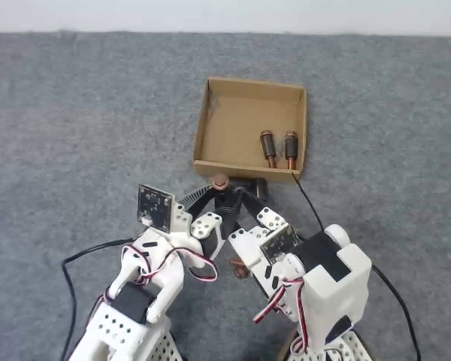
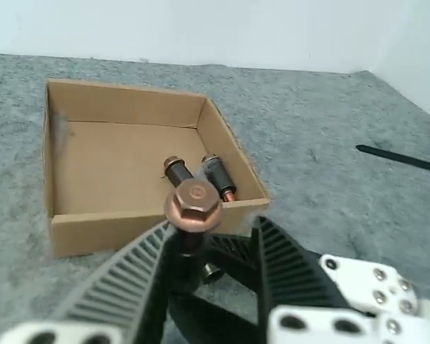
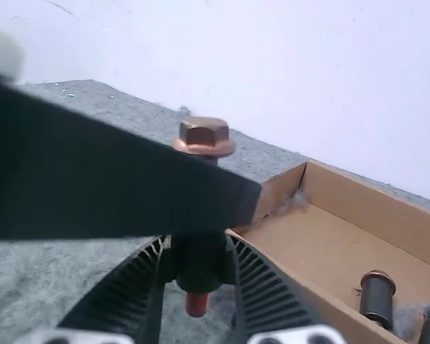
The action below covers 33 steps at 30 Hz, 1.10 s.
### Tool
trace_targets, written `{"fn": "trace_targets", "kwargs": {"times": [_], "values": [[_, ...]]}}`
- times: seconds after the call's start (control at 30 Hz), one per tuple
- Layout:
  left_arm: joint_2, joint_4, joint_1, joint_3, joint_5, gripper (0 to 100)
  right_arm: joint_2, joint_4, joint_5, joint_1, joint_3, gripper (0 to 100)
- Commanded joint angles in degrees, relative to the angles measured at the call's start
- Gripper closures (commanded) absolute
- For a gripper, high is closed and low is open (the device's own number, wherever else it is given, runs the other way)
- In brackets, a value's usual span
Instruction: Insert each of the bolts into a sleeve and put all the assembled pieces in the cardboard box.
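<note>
Bolt [image 2: 193, 203], copper-coloured and hex-headed, is standing upright through a black sleeve [image 3: 201, 269], with its tip poking out beneath. It is being held just outside the wall of the cardboard box [image 1: 233, 124] nearest the arms. Right gripper [image 3: 198, 252] is clamping the sleeve between its ribbed fingers. Left gripper [image 2: 213, 236] is straddling the same piece below the head, its jaws standing apart. Two assembled pieces [image 1: 268, 147] are lying side by side inside the box, which is sitting on grey carpet [image 1: 75, 113].

so that's 1 cardboard box [image 1: 203, 128], 2 assembled pieces [image 1: 269, 148] in it, and 1 more sleeved bolt [image 1: 220, 181] outside the box
</note>
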Motion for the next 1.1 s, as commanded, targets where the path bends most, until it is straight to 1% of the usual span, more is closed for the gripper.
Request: {"fn": "trace_targets", "kwargs": {"times": [0.0, 0.33, 0.6, 0.7, 0.8, 1.07], "values": [[-0.4, 0.4, -3.7, -0.7, -0.1, 84, -3.4, -1.9, 0.5, 1.3, 1.2, 99.2], [-0.5, 0.3, -3.5, -0.8, 0.1, 84, -3.4, -1.9, 0.5, 1.3, 1.2, 99.2], [-0.5, 0.5, 2.4, -4.0, 0.4, 84, -2.9, -1.8, 0.5, 1.3, 0.1, 99.2], [-0.5, 0.5, 2.0, -4.5, 1.8, 84, -2.9, -1.8, 0.5, 1.3, 0.1, 99.2], [-0.5, 0.5, 0.6, -5.8, 1.8, 84, -2.9, -1.8, 0.5, 1.3, 0.1, 99.2], [-0.5, 0.5, -6.6, -7.4, 1.8, 85, -2.9, -1.8, 0.4, 1.3, 0.1, 99.2]]}}
